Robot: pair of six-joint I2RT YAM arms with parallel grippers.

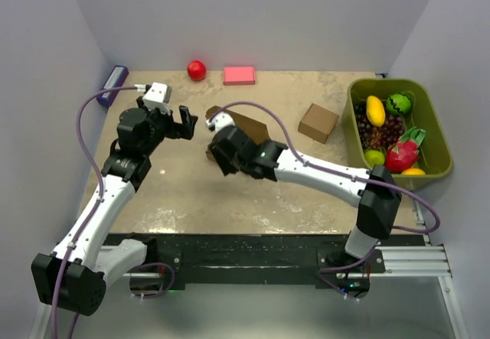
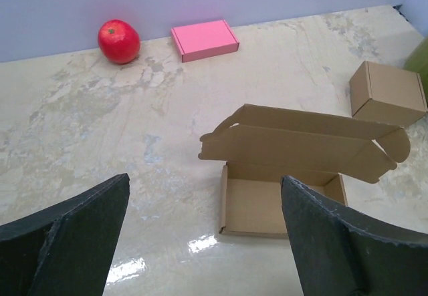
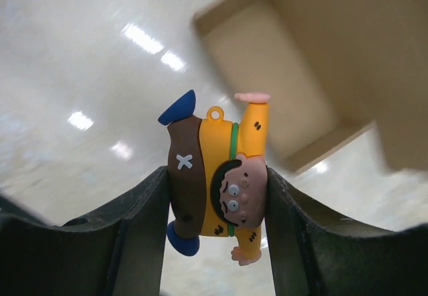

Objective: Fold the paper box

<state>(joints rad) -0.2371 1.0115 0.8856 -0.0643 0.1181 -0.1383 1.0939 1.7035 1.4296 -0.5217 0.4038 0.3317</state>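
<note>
The plain brown cardboard paper box (image 2: 267, 209) lies at the middle of the marbled beige table (image 2: 100, 122). It is a low open tray with its long tabbed lid raised over the back wall. In the left wrist view the left hand (image 2: 204, 196) hovers at the lower edge, fingers wide apart and holding nothing. The right hand (image 3: 215, 186), at the centre of the overhead frame, is clamped on a small cartoon figure (image 3: 221, 156). The figure is held sideways near the box, in a yellow shirt and brown trousers with a white cross patch.
</note>
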